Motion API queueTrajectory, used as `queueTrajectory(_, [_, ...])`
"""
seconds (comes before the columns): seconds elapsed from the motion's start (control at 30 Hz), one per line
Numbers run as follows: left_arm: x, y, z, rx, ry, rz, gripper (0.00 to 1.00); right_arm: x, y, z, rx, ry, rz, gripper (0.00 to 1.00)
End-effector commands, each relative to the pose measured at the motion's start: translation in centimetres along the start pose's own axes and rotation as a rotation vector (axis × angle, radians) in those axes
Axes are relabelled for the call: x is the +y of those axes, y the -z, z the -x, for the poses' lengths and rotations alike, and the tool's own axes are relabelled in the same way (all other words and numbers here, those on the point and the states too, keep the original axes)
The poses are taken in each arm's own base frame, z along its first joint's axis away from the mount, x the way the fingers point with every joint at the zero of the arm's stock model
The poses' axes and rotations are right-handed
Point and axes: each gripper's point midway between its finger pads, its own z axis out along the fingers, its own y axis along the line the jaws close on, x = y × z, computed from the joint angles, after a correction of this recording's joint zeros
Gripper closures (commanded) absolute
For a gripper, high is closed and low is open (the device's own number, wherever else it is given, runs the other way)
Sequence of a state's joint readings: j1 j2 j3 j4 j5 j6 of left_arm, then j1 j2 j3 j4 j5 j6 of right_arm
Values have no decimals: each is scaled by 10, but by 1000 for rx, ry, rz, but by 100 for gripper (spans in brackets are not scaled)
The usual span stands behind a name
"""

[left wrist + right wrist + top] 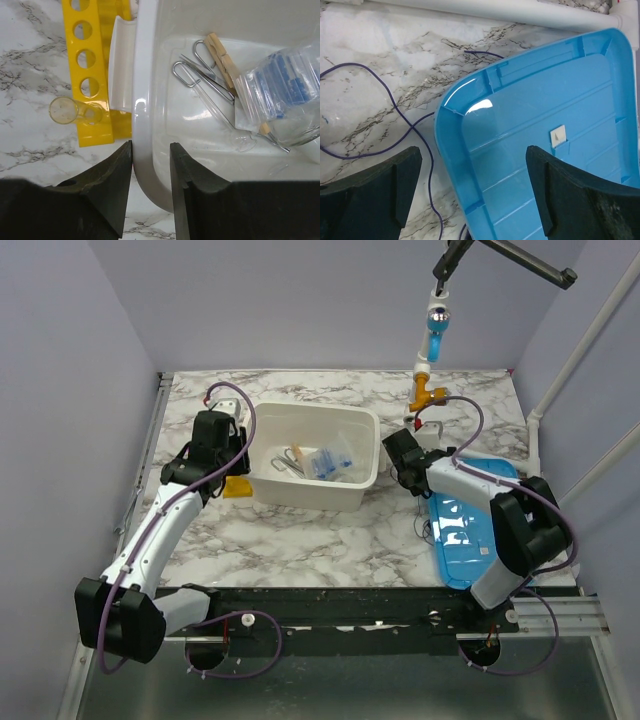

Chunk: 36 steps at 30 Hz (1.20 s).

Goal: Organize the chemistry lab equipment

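A white bin (pixel 310 495) sits mid-table. In the left wrist view it (pixel 142 60) holds silver tongs (pixel 200 80), a tan wooden stick (pixel 222 57), a clear bag with blue contents (pixel 282 85) and clear glassware (pixel 300 132). The contents show in the top view too (pixel 315 462). A yellow holed rack (pixel 90 75) lies just outside the bin's left wall (pixel 237 486), with a small clear tube (pixel 62 110) at its end. My left gripper (pixel 151 150) (pixel 232 455) is shut on the bin's left rim. My right gripper (pixel 472 165) (pixel 405 465) is open and empty over a blue lid (pixel 545 150).
The blue lid (pixel 470 530) lies at the table's right. A stand with a blue-filled tube (pixel 436 335) and an orange clamp (pixel 428 395) rises at the back right. A purple cable (pixel 395 110) lies on the marble, and a white pipe (pixel 520 12) runs behind the lid.
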State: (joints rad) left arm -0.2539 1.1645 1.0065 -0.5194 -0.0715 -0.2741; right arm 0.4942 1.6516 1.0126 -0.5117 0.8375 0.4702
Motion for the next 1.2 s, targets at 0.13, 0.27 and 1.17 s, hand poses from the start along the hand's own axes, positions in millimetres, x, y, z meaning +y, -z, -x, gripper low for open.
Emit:
queueTrajectory(0.13, [-34, 14, -17, 24, 76, -172, 64, -3, -18, -18, 25, 72, -71, 15])
queueTrajectory(0.27, [-44, 16, -25, 36, 105, -225, 64, -4, -23, -25, 29, 93, -93, 22])
queueTrajectory(1.17, [-37, 55, 2, -169, 63, -225, 38, -27, -1, -10, -12, 38, -89, 99])
